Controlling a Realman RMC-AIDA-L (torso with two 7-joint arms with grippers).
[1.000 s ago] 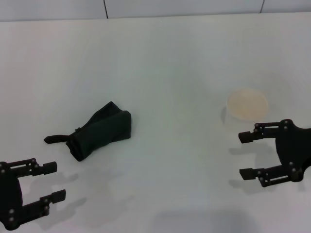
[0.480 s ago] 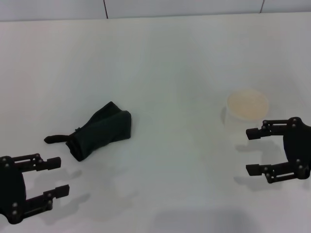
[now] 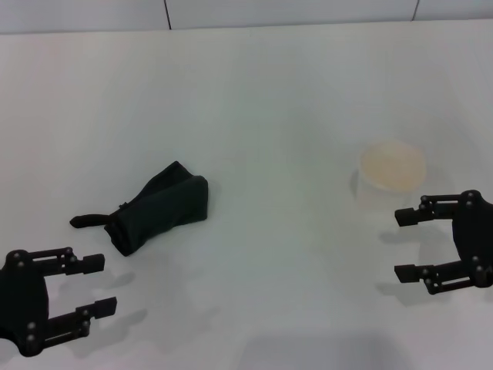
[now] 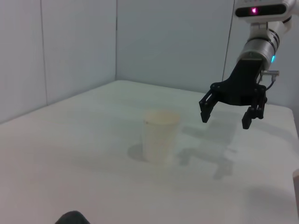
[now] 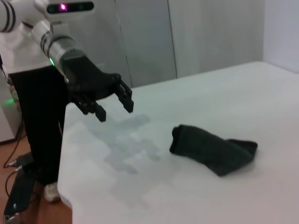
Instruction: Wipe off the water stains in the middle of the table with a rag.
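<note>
The rag [image 3: 158, 206] is lying bunched on the table [image 3: 254, 100], just ahead of the left gripper [image 3: 98, 286] and a little to the inside of its fingers; no part of it is sitting between them. Both grippers are hovering with fingers spread wide and gripping nothing — the right gripper [image 3: 410, 243] is hanging just short of the paper cup [image 3: 391, 171], which is standing upright beyond its fingertips. No water stains are showing on the stretch between the rag and the cup, so this is fitting either a table waiting to be wiped or one already wiped with the rag put down again; the pictures are not settling which. The table is white, smooth and matte, taking soft shadows under both grippers. Around it, pale panelled walls are enclosing the room — the head view is showing a seam in them behind the far edge.
</note>
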